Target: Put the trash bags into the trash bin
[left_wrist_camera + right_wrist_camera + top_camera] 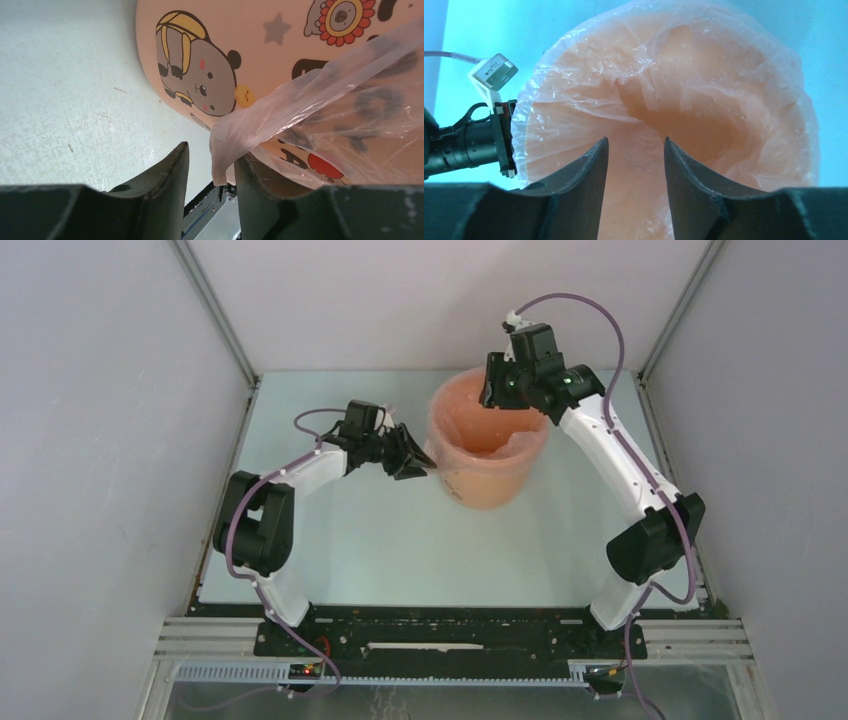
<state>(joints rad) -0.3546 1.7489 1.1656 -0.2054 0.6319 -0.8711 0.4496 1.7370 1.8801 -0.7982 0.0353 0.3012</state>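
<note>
the trash bin, a round orange-tan bucket, is standing upright on the pale table, toward the far side and a little right of centre. its outer wall is carrying cartoon prints, among them a grey bear in a yellow helmet and a grey star. the trash bag, a thin pale-pink wrinkled film, is lying inside the bin, lining its walls and spilling over the rim.

the left gripper is sitting low, just beside the bin's left wall. its claw is standing partly apart, and a loose flap of the bag is hanging down the outside of the bin into the gap, lying close against one finger while daylight is showing beside the other, so the film is not being pinched.

the right gripper is hovering over the far rim of the bin, pointing down into the lined mouth. its claw is standing apart with nothing between the fingers.
</note>
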